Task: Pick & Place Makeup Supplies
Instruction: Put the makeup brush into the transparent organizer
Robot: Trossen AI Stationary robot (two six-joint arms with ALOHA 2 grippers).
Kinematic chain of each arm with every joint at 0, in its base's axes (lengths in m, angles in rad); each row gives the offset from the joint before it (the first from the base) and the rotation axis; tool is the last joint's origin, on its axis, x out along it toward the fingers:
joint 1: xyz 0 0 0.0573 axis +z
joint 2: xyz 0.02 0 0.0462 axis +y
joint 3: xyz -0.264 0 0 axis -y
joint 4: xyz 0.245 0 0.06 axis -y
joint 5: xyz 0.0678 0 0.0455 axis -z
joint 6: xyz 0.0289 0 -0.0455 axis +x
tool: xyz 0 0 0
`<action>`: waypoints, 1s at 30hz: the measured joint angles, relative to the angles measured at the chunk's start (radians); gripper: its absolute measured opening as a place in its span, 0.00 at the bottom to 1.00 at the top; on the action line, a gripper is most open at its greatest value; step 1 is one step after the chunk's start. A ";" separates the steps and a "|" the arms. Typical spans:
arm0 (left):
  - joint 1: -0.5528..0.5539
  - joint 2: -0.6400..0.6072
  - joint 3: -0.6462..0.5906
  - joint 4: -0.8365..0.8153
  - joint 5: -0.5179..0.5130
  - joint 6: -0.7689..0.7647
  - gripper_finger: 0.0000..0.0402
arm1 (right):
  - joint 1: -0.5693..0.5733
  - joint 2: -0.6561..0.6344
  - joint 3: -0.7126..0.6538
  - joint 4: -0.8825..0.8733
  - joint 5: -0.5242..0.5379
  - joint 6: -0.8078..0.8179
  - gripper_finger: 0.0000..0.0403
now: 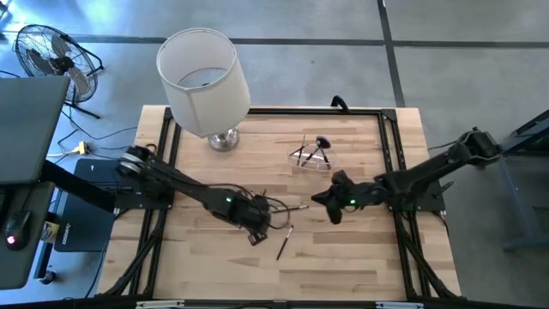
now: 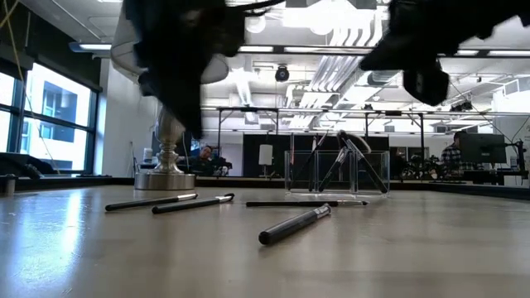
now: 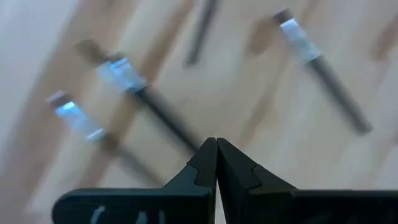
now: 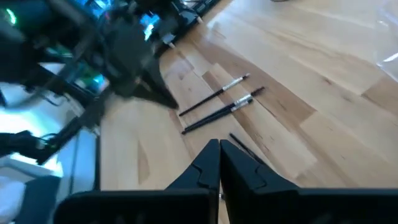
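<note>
Clerk: Entry one, the surface?

Keeper: Pale wooden tabletop [image 1: 360, 266] in a dark frame. At 11 o'clock, a white drum-shade lamp on a round silver base [image 1: 206, 81].

Clerk: The makeup supplies?

Keeper: Several thin dark-handled brushes stand tilted in a small clear plastic organiser box [image 1: 310, 157] at about 1 o'clock from the centre. Loose stock lies flat near the centre: two slim black brushes with silver ferrules [image 4: 217, 106] side by side, nearly parallel, and one dark brush [image 1: 283, 247] at 6 o'clock, apart from them. In the low view a further thin stick [image 2: 302, 204] lies just before the box.

Clerk: Left claw?

Keeper: Left claw [image 1: 256, 230] hangs over the loose brushes, just left of centre; fingers pressed together, pinching nothing.

Clerk: Right claw?

Keeper: Right claw [image 1: 328, 204] sits at 3 o'clock of the centre, below the box; fingertips [image 4: 211, 163] likewise pressed together, empty.
</note>
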 joint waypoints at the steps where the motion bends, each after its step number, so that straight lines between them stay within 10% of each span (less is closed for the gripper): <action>1: 0.001 -0.030 -0.032 0.015 -0.010 0.003 0.00 | 0.000 0.028 0.031 -0.028 0.000 0.000 0.01; 13: 0.001 -0.224 -0.252 0.157 -0.116 0.022 0.00 | -0.003 0.282 0.342 -0.436 0.004 0.110 0.00; 30: 0.121 -0.164 -0.244 0.230 -0.060 -0.057 0.20 | -0.010 0.307 0.339 -0.551 -0.006 0.197 0.00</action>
